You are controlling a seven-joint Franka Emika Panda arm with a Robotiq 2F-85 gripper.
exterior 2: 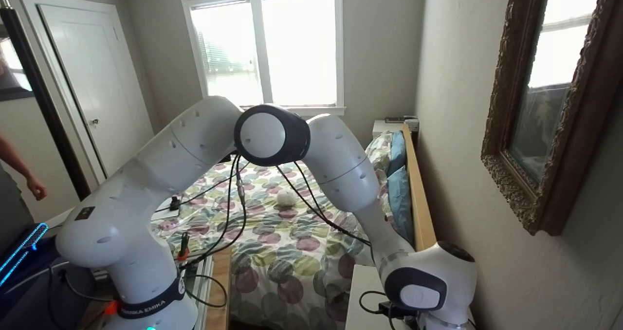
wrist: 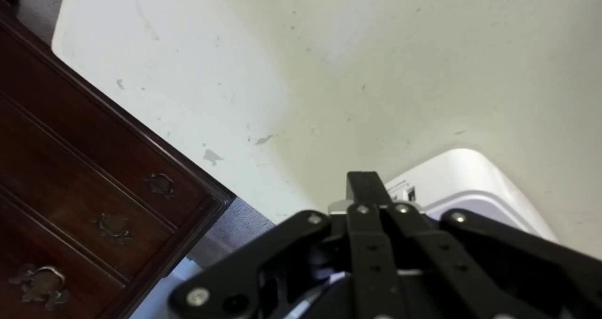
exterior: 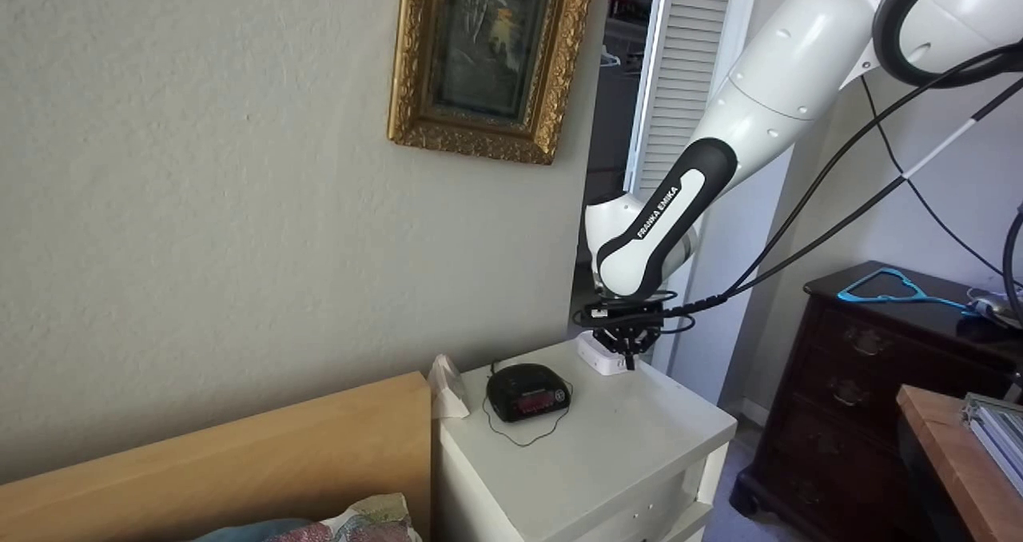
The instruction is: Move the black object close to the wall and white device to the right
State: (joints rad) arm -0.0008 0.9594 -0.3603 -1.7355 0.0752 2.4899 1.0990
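Note:
The black object [exterior: 527,392], a low rounded clock radio with a reddish front and a thin cord, sits on the white nightstand [exterior: 623,446] near the beige-grey wall [exterior: 240,206]. It is out of sight in the wrist view and in the exterior view that shows the bed. The white device [exterior: 598,356] stands at the nightstand's back corner, apart from the black object. It also shows in the wrist view [wrist: 463,175]. My gripper [exterior: 630,361] points down just in front of the white device, partly hiding it. In the wrist view the fingertips [wrist: 366,187] are together with nothing between them.
A white folded item [exterior: 447,390] stands beside the black object at the wooden headboard [exterior: 320,430]. A gold-framed picture [exterior: 551,70] hangs above. A louvred door [exterior: 679,86] and a dark dresser [exterior: 831,390] stand beyond the nightstand. The bed [exterior 2: 302,252] lies alongside.

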